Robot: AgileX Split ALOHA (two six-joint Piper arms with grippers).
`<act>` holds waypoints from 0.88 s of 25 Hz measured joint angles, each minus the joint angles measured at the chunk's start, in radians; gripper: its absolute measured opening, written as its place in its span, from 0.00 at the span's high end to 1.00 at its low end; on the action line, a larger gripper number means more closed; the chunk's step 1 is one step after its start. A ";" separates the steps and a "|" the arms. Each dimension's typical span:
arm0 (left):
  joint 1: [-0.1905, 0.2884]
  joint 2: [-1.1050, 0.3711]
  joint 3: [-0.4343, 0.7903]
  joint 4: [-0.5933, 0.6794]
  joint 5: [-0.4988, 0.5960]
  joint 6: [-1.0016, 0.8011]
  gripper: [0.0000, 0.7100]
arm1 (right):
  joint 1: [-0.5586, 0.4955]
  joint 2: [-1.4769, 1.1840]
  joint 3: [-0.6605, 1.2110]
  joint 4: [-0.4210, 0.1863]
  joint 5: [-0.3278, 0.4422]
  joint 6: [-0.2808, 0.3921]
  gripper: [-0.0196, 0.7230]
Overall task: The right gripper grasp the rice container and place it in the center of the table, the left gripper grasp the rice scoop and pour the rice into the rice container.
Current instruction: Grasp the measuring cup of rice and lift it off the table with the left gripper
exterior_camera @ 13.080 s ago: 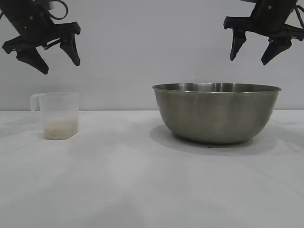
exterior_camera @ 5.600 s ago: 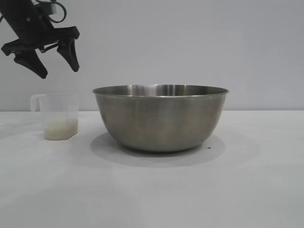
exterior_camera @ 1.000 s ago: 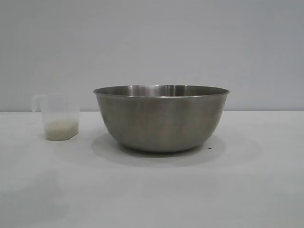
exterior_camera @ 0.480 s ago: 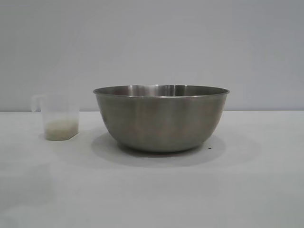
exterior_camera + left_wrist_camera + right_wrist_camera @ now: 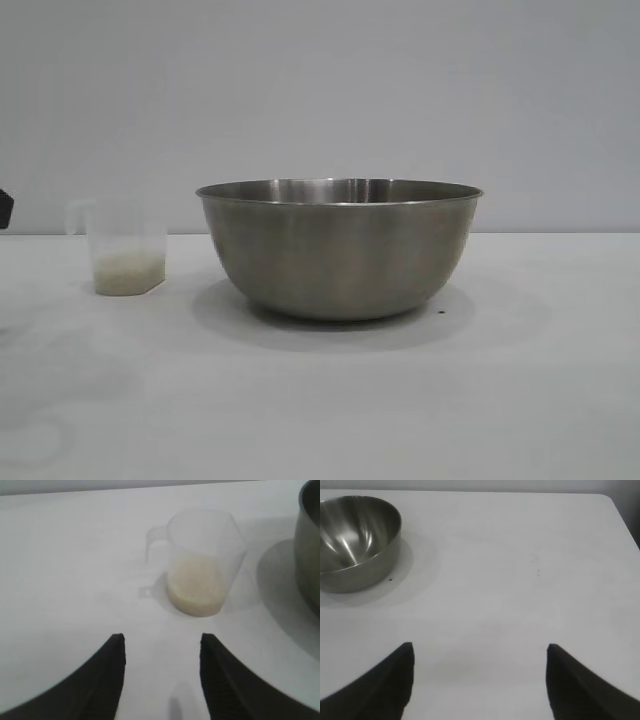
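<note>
Bowl [image 5: 339,250] upright at centre of table [image 5: 320,400], empty inside as seen from the right wrist camera [image 5: 355,540]. Scoop [image 5: 126,245] at 9 o'clock of the bowl, apart from it, upright on the table, loop handle at its rim turned away from the bowl. Rice [image 5: 128,272] lying in the scoop's bottom, a shallow white layer.

Left gripper [image 5: 160,652] low over the table, short of the scoop [image 5: 202,562], jaws parted with bare table between the fingers [image 5: 107,680], nothing gripped. Scoop at 12 o'clock of the jaws, rice [image 5: 195,582] visible through its clear wall, bowl edge [image 5: 310,550] just beyond. Only a dark sliver at the exterior view's 9 o'clock edge.

Right gripper [image 5: 477,655] well clear of the bowl, jaws wide apart over bare table, gripping nothing.
</note>
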 joint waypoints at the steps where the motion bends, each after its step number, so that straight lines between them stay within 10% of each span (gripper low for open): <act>1: 0.000 0.008 -0.013 -0.003 0.000 0.000 0.54 | 0.000 0.000 0.000 0.000 0.000 0.000 0.34; 22: 0.000 0.117 -0.189 -0.081 0.000 0.038 0.54 | 0.000 0.000 0.000 0.000 0.000 0.000 0.34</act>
